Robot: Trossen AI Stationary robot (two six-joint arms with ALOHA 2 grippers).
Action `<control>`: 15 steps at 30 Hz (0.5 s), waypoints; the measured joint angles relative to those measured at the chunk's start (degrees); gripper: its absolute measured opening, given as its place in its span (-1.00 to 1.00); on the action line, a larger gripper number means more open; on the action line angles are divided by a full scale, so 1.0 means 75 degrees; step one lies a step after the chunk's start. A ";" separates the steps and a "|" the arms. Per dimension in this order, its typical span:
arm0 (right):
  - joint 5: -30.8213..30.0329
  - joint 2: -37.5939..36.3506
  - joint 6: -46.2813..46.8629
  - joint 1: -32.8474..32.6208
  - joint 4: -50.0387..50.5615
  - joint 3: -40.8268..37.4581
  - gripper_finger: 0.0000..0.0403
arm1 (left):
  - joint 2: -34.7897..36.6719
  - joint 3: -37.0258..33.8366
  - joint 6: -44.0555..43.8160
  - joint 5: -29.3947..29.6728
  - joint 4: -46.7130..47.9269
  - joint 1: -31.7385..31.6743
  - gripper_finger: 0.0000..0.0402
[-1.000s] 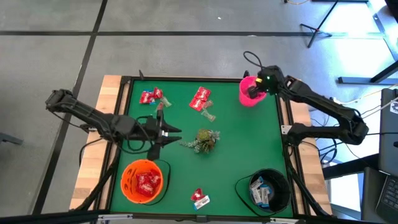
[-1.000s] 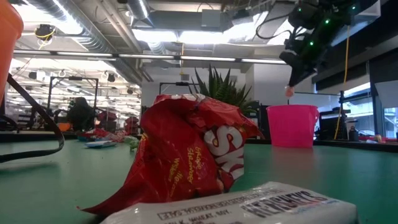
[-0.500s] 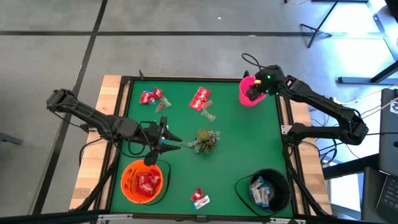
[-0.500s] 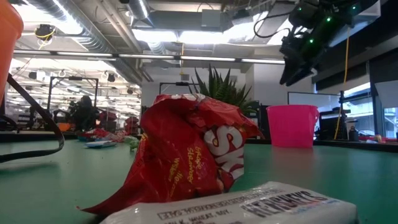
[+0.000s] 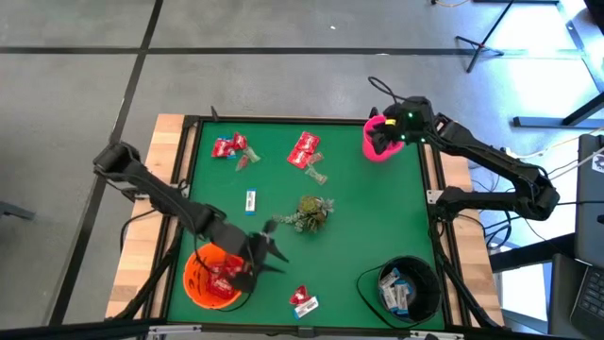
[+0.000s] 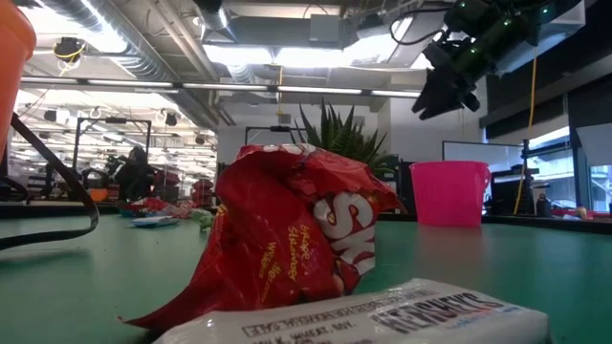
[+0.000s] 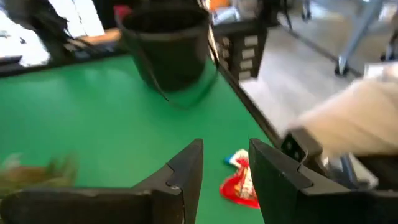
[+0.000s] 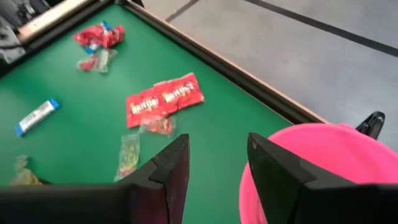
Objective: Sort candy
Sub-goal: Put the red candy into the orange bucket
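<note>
Candy [image 5: 304, 149] waits at 12 o'clock on the counter [image 5: 359, 217], so the right gripper [image 5: 382, 138], spread and empty, hovers over the pink bucket [image 5: 371, 151] nearby.

Green mat [image 5: 349, 227] lying inside a black frame [image 5: 168, 151]. Leafy sprig [image 5: 310, 212] resting near the mat's centre. Pink bucket [image 5: 377, 144] standing at its far right corner, black bucket [image 5: 408, 288] at its near right corner, orange bowl [image 5: 192, 274] at its near left corner.
</note>
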State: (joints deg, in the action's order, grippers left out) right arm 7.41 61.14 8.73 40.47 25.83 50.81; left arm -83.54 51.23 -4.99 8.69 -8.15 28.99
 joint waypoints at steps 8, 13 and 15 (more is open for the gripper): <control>0.0778 0.0000 0.0395 0.0000 -0.0263 0.0000 -0.22 | -0.1755 0.1088 0.0129 -0.1055 0.0523 -0.0076 -0.22; 0.0854 0.0000 0.0406 0.0000 -0.0261 0.0000 -0.22 | -0.2549 0.1964 0.0642 -0.1110 0.1277 -0.0058 -0.02; 0.0893 0.0000 0.0406 0.0000 -0.0269 0.0000 -0.22 | -0.2870 0.2295 0.0939 -0.1120 0.1639 -0.0055 0.04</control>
State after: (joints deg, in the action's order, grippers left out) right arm 14.11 61.14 11.77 40.47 23.81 50.81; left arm -105.06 68.45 2.05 0.29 4.14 28.58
